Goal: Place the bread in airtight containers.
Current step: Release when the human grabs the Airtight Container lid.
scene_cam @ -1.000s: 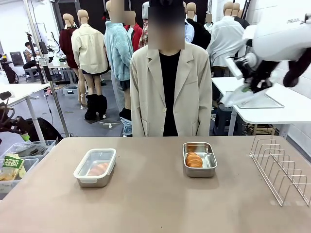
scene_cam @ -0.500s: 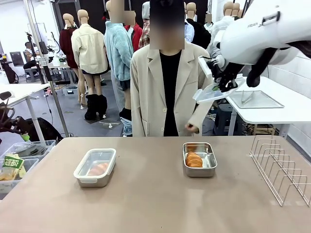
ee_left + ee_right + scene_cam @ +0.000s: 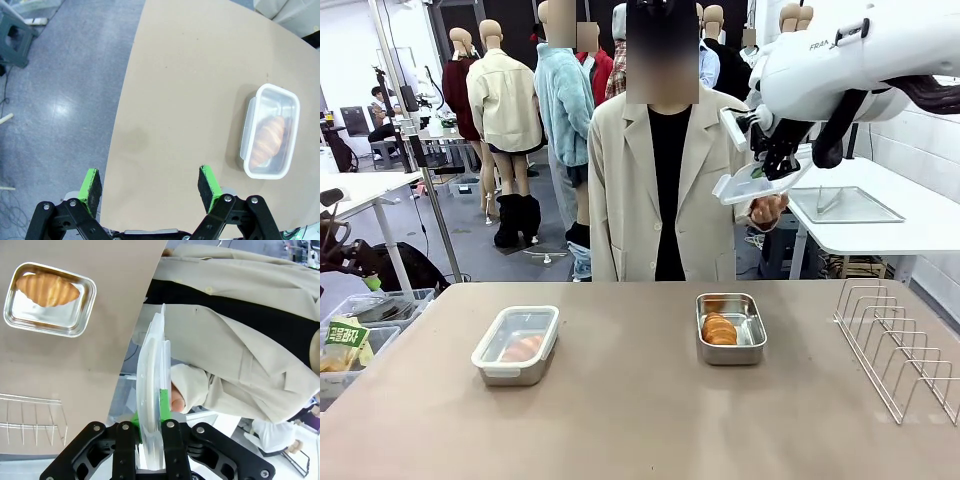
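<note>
Steel containers sit on the brown bench (image 3: 620, 420), nearest the camera and well apart. On the robot's left, a lidded box (image 3: 516, 344) encloses one roll (image 3: 521, 348), seen dimly through the clear cover. On the right, an open box (image 3: 730, 327) holds the second roll (image 3: 719, 329), uncovered. A wire rack (image 3: 898, 345) stands at the bench's right edge.

Above the left bench edge, the left gripper (image 3: 149, 182) hangs with its fingers spread wide, holding nothing.

Farther back and high above the bench, the right gripper (image 3: 761, 171) has its fingers closed tight on the edge of a clear lid (image 3: 748, 185), which is tilted. A person's hand (image 3: 767, 208) is just beside the lid's lower edge; whether it touches is unclear.

Judged step: both rolls are boxed, and the last lid is being brought in. The next move calls for handing it to the person.

In the right wrist view the lid appears edge-on, between the green fingertips.
</note>
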Motion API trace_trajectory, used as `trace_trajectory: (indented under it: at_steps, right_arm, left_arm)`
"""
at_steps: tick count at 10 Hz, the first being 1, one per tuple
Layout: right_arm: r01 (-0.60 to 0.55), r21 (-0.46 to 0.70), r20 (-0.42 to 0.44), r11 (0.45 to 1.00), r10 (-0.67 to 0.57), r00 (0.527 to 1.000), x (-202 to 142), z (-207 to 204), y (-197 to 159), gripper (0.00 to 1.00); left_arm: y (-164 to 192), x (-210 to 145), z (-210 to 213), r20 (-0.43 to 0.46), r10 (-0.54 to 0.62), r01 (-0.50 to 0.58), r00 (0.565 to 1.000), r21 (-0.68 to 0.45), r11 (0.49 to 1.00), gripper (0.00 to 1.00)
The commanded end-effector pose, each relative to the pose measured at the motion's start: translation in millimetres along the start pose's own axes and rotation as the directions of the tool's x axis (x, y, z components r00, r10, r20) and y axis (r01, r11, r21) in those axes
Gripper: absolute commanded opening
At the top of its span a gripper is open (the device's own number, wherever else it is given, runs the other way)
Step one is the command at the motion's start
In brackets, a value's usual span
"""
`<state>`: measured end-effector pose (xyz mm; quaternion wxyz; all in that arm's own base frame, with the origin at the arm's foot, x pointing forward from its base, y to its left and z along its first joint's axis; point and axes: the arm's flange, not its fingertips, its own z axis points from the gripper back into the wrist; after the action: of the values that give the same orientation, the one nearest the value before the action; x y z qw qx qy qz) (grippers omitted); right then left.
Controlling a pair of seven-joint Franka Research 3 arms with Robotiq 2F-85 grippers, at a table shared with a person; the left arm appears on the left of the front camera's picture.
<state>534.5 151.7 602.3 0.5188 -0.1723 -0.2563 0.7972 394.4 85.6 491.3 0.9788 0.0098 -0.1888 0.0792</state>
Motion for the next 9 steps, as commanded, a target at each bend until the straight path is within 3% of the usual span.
trace_trajectory:
  at_steps: [1, 3, 4, 8, 9]
  right_arm:
    - [0.024, 0.032, -0.004, 0.999, -0.024, 1.0, 0, -3, -14, 0.0]
    - [0.047, 0.043, -0.029, 0.998, -0.045, 0.999, -1, -6, -17, 0.02]
    - [0.051, 0.047, -0.018, 0.998, -0.05, 0.999, -1, -4, -17, 0.1]
    - [0.074, 0.278, 0.029, 0.958, -0.085, 0.996, -28, 38, 4, 0.87]
    - [0.035, 0.342, 0.02, 0.939, -0.045, 0.999, -41, 54, 13, 1.0]
  left_arm:
    - [1, 0, 1, -0.003, 0.002, -0.002, 1.0, 0.0, 1.0, 1.0]
    - [1, 0, 1, -0.003, 0.002, -0.002, 1.0, 0.0, 1.0, 1.0]
    - [1, 0, 1, -0.003, 0.002, -0.002, 1.0, 0.0, 1.0, 1.0]
    - [1, 0, 1, -0.003, 0.002, -0.002, 1.0, 0.0, 1.0, 1.0]
    - [1, 0, 1, -0.003, 0.002, -0.002, 1.0, 0.0, 1.0, 1.0]
